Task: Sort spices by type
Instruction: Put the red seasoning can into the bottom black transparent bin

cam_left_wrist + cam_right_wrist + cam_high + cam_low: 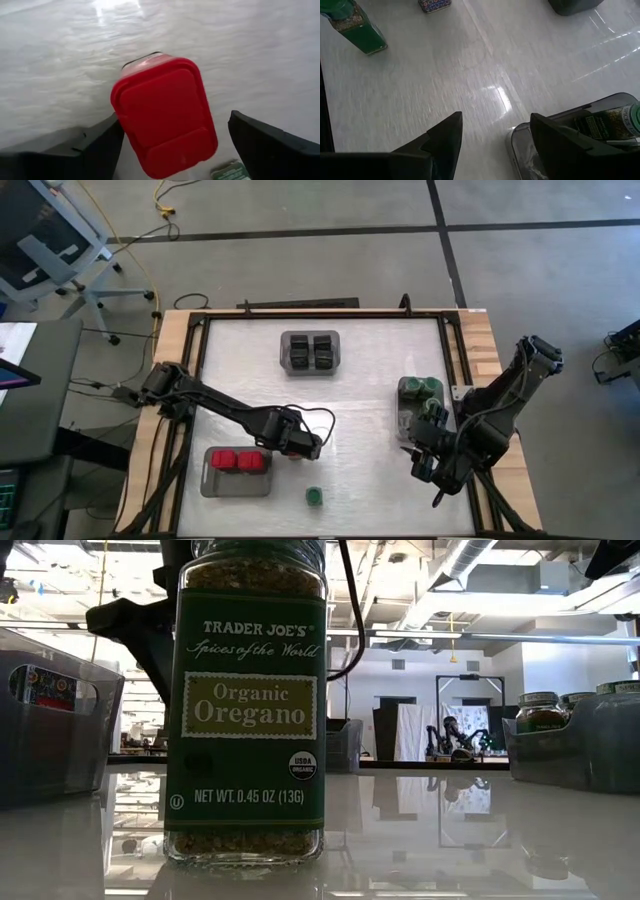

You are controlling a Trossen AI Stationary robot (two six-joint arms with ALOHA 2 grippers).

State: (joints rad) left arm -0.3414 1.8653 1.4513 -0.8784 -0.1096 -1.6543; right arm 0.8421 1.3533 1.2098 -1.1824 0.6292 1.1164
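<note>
The left tool (300, 446) hangs over mid-desk (370, 370), just beside the red tray (212, 483). Its fingers (95, 145) stand wide, one on each side of a red-lidded spice box (165, 117), and no contact shows. If the fingers close off-centre, the box can twist or tip; if it is carried too low, it can clip the tray wall or the two red boxes (238, 461) already inside.

The right tool (428, 450) waits at the desk's right edge beside the green-lid tray (404, 417), fingers parted with nothing between them. It sits close to that tray, so a careless swing could nudge it.

One oregano jar (314, 497) stands alone near the front edge, upright, well apart from its tray. A low sweep by the left arm could topple it.

The count: two red boxes in the tray plus the one between the left tool's fingers. Two black cubes (311, 351) sit in the far tray. At least two green-lidded jars (422, 388) are in the right tray, the tool hiding the rest, plus the loose jar.
</note>
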